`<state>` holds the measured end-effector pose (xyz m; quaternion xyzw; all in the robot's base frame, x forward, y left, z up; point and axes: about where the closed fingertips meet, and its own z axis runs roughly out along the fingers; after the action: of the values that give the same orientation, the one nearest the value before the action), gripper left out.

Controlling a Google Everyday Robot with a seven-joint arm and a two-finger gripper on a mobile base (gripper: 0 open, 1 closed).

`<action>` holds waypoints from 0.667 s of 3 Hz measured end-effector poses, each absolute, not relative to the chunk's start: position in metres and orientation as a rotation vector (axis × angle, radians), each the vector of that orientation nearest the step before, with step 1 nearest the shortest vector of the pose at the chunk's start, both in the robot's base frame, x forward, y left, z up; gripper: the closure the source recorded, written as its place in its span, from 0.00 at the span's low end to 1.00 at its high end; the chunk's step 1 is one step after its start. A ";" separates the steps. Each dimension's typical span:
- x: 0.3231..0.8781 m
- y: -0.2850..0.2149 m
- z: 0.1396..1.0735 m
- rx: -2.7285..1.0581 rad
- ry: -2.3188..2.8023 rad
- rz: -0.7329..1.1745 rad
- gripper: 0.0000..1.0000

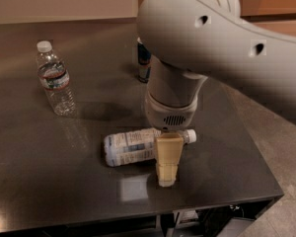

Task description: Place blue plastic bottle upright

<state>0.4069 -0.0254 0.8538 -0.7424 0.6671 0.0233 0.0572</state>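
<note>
The blue plastic bottle (130, 147) lies on its side near the front of the dark table (49, 181), with its white cap (190, 136) pointing right. Its white-and-pale-blue label faces up. My gripper (167, 163), a tan piece under the big white arm (212, 38), hangs straight down at the bottle's neck end. It covers the part of the bottle just left of the cap and hangs a little above the table.
A ribbed clear bottle (54, 78) stands upright at the back left. A blue-and-silver can (144, 60) stands at the back, partly hidden by the arm. The table's front edge and right edge lie close to the gripper.
</note>
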 end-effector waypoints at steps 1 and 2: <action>0.407 -0.025 0.845 -2.272 2.039 0.055 0.00; 0.405 -0.025 0.840 -2.284 2.054 0.034 0.18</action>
<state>0.4054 -0.0252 0.8397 -0.7432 0.6681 0.0110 0.0348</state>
